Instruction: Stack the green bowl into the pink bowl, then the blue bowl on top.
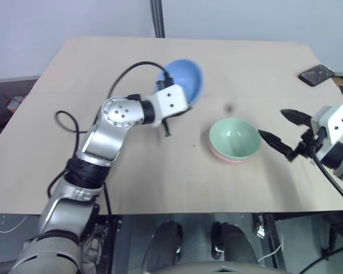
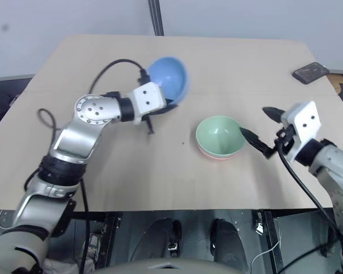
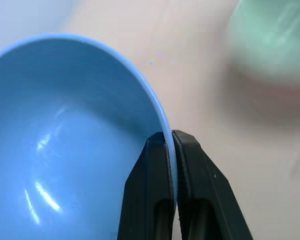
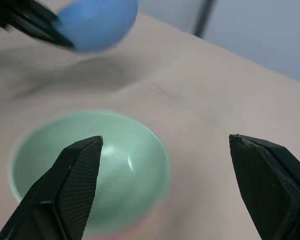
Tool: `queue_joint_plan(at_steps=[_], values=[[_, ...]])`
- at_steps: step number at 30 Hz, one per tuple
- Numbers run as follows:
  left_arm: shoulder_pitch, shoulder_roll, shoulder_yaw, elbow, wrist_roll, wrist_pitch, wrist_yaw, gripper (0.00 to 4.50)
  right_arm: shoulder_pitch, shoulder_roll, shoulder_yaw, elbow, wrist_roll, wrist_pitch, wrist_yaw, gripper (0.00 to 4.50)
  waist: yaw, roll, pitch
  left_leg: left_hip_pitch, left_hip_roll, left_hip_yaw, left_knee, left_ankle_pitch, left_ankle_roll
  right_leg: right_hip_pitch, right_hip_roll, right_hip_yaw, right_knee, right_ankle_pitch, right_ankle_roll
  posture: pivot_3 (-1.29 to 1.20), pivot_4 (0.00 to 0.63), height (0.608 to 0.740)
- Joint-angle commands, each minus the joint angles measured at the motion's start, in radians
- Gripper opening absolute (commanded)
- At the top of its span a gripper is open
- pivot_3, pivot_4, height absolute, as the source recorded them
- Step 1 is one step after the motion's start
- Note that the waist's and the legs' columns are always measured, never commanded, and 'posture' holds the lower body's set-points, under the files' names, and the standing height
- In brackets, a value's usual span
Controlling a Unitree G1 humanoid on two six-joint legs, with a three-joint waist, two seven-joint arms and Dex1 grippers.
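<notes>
The green bowl (image 1: 234,137) sits nested in the pink bowl (image 1: 230,158), whose rim peeks out beneath it, at the table's middle right. The blue bowl (image 1: 183,80) hangs tilted above the table, left of and behind the stack. My left gripper (image 3: 171,142) is shut on the blue bowl's rim (image 3: 166,125), one finger inside and one outside. My right gripper (image 1: 281,130) stands open just right of the green bowl, its fingers (image 4: 77,170) wide apart and holding nothing.
A dark phone-like object (image 1: 316,75) lies at the table's far right corner. A black pole (image 1: 157,18) rises behind the far edge. The wooden table (image 1: 160,171) has bare room in front and to the left.
</notes>
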Motion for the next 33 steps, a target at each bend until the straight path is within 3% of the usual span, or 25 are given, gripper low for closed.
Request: queue_joint_plan(at_steps=[1,6,9,14,18,23,27,31,33], values=[[-0.057,-0.036,-0.017,0.089,-0.049,-0.215,-0.107,0.02,0.077,0.013,-0.095,-0.078,-0.025,-0.038,-0.036,4.26,-0.003,0.000,0.000,0.001,0.000,0.001,0.000,0.000,0.000,0.000,0.000,0.001,0.001,0.000,0.000,0.00,0.150,0.740],[-0.137,-0.145,-0.042,0.264,-0.160,-0.415,-0.312,0.02,0.190,0.054,-0.156,-0.150,-0.035,-0.042,-0.078,4.26,-0.002,0.001,0.000,0.002,-0.001,0.001,0.004,-0.001,0.001,0.000,0.001,0.003,0.005,0.000,0.000,0.00,0.150,0.740],[-0.172,-0.180,-0.044,0.345,-0.235,-0.441,-0.458,0.02,0.266,0.090,-0.196,-0.194,0.000,-0.059,-0.065,4.26,-0.001,0.001,-0.001,0.002,-0.001,0.001,0.004,-0.002,0.004,0.000,0.001,0.003,0.005,0.000,0.000,0.00,0.150,0.740],[-0.223,-0.178,-0.057,0.454,-0.254,-0.548,-0.617,0.02,0.481,0.131,-0.367,-0.238,0.102,-0.146,0.094,4.26,0.000,0.001,-0.001,0.002,-0.001,0.001,0.004,-0.003,0.006,0.000,0.001,0.004,0.005,0.000,0.000,0.00,0.150,0.740],[-0.261,-0.148,-0.127,0.541,-0.247,-0.624,-0.641,0.02,0.597,0.148,-0.484,-0.251,0.193,-0.210,0.178,4.26,-0.002,0.001,-0.001,0.002,-0.001,0.001,0.004,-0.004,0.007,0.001,0.000,0.004,0.004,-0.001,0.001,0.00,0.150,0.740],[-0.303,-0.152,-0.190,0.602,-0.259,-0.646,-0.641,0.02,0.630,0.150,-0.516,-0.276,0.231,-0.276,0.204,4.26,-0.001,0.001,-0.001,0.002,0.000,0.001,0.005,-0.005,0.008,0.001,0.001,0.005,0.005,-0.002,0.003,0.00,0.150,0.740],[-0.328,-0.159,-0.212,0.625,-0.268,-0.607,-0.641,1.33,0.640,0.140,-0.514,-0.284,0.251,-0.295,0.210,4.26,0.000,0.001,-0.001,0.002,0.000,0.001,0.005,-0.005,0.008,0.001,0.001,0.005,0.005,-0.002,0.002,0.00,0.150,0.740],[-0.303,-0.156,-0.167,0.591,-0.280,-0.576,-0.641,3.39,0.647,0.121,-0.502,-0.282,0.251,-0.300,0.221,4.26,0.000,0.001,-0.001,0.002,0.000,0.001,0.005,-0.005,0.008,0.001,0.000,0.006,0.004,-0.001,0.001,0.00,0.150,0.740],[-0.277,-0.148,-0.126,0.552,-0.302,-0.520,-0.628,3.39,0.645,0.108,-0.488,-0.276,0.243,-0.301,0.224,4.26,-0.002,0.001,-0.001,0.002,0.000,0.001,0.005,-0.005,0.008,0.001,0.000,0.006,0.004,-0.001,0.001,0.00,0.150,0.740]])
